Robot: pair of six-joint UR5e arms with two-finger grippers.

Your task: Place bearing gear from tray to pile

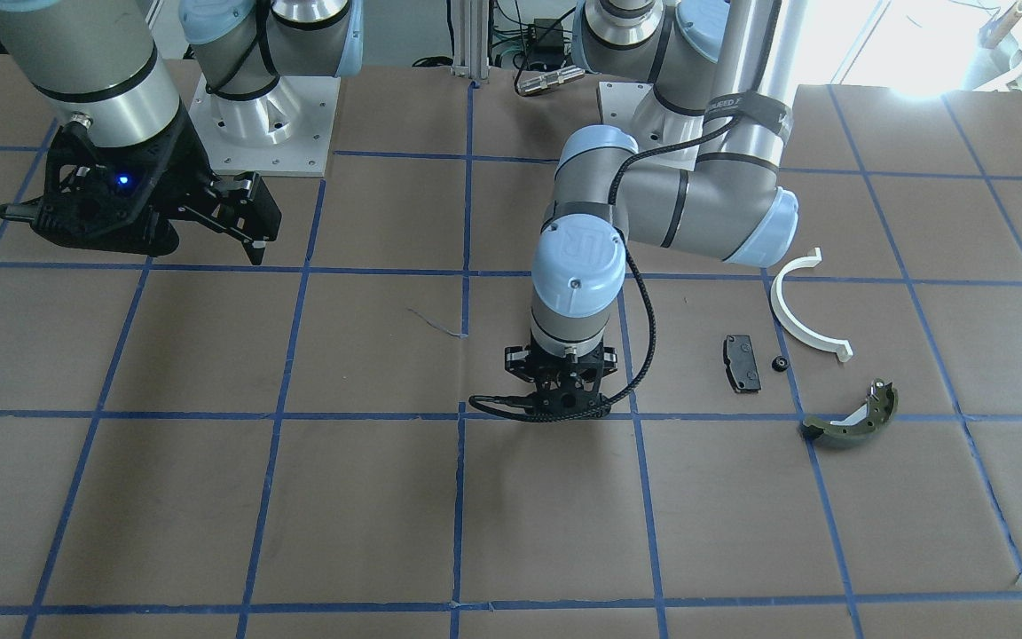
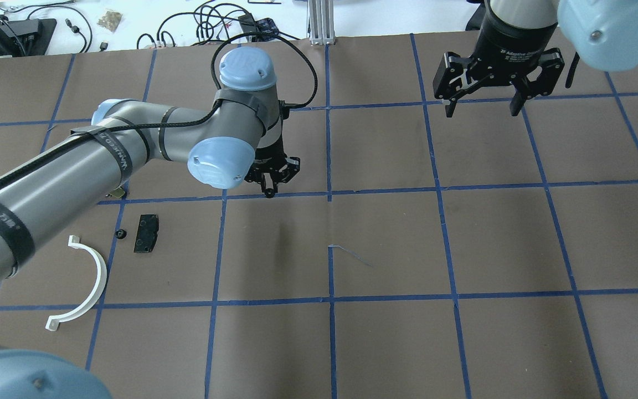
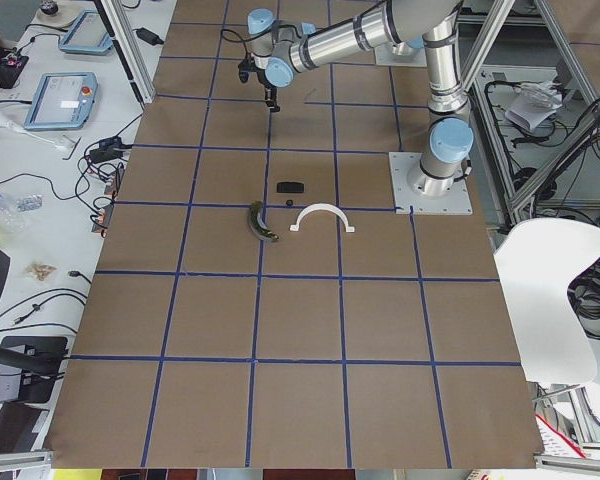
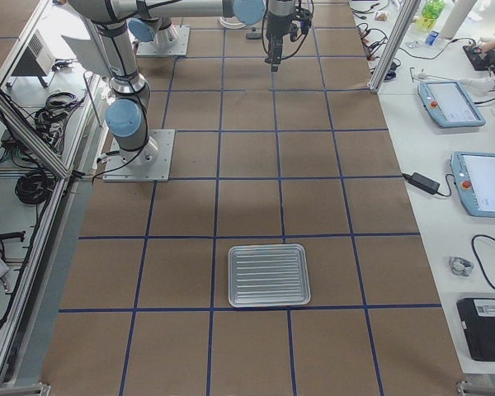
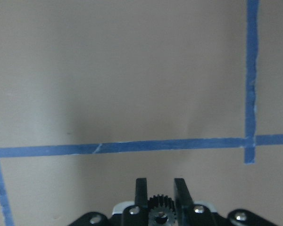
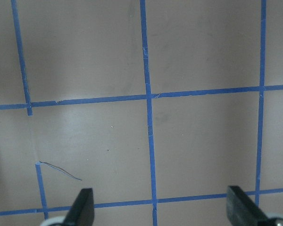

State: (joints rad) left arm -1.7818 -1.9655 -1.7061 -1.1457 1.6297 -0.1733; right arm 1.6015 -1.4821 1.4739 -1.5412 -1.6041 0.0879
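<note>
As left jaws pinch a gear point(image 5: 159, 209), wrist cap point(image 1: 579, 257) reads "UR"

Silver-grey arms point(image 1: 706, 191) with pale-blue joint caps point(image 1: 578, 257), black cables point(image 1: 648, 328).

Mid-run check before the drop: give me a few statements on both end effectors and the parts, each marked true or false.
1. The left end effector is shut on the bearing gear. True.
2. The right end effector holds a part. False: it is open, with nothing between its fingers.
3. The gear lies beside the black pad. False: it is held in the grip, away from the pad.
4. The white half-ring clip and the olive brake shoe lie apart. True.
</note>
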